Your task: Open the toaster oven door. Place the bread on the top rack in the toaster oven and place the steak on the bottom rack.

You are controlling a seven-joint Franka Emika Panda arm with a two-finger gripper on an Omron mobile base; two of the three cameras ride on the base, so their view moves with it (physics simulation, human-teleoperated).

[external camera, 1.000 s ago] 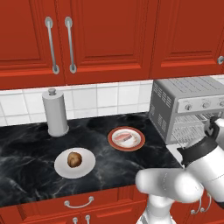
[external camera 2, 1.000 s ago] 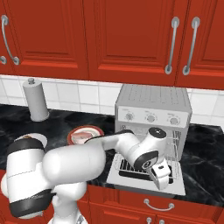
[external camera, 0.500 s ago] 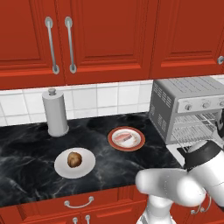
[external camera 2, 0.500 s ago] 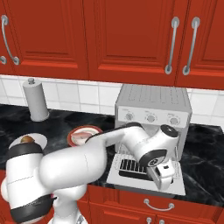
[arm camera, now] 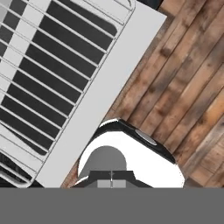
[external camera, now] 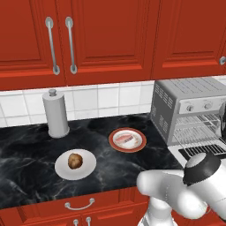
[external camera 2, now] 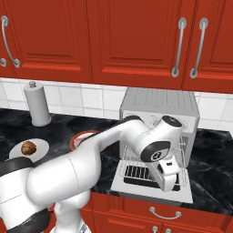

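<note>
The toaster oven (external camera: 190, 103) stands at the counter's right end with its door (external camera: 201, 152) dropped flat, and its wire racks (external camera: 196, 128) show inside. The bread (external camera: 75, 161) lies on a white plate, the steak (external camera: 127, 140) on a red-rimmed plate. In the right base view my gripper (external camera 2: 170, 185) points down over the front part of the open door (external camera 2: 136, 184), shut with nothing in it. The hand view looks down on the door's glass (arm camera: 48, 83) and frame edge, my gripper (arm camera: 111, 174) shut over the wood floor beyond it.
A paper towel holder (external camera: 56, 114) stands at the back left of the black marble counter (external camera: 26, 154). Red cabinets hang above and red drawers (external camera 2: 159, 211) run below. My white arm crosses in front of the steak plate (external camera 2: 82, 136) in the right base view.
The fingers have closed, with nothing between them. The arm's elbow has sunk a little in the left base view. The door lay open the whole time, and the food has not moved.
</note>
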